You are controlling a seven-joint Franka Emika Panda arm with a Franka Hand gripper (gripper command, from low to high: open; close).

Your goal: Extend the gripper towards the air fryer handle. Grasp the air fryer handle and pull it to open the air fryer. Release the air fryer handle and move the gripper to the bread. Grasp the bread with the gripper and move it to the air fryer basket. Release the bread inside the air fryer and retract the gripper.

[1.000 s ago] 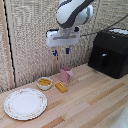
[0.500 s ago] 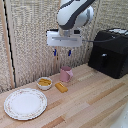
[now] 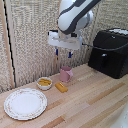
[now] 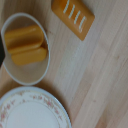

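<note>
A light wooden table point(image 3: 95, 102) carries the air fryer point(image 3: 110, 52), pink cup point(image 3: 66, 74), bread point(image 3: 61, 87), bowl point(image 3: 44, 83) and plate point(image 3: 25, 103).

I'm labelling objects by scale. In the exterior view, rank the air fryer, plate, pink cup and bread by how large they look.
1. air fryer
2. plate, though it sits nearer the camera
3. pink cup
4. bread, close to the cup in apparent size, so this last pair is uncertain

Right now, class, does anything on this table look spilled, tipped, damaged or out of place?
Nothing stands out. The bread lies flat on the table beside the upright pink cup, the bowl keeps its yellow food inside, and the plate sits flat. The air fryer looks closed.
</note>
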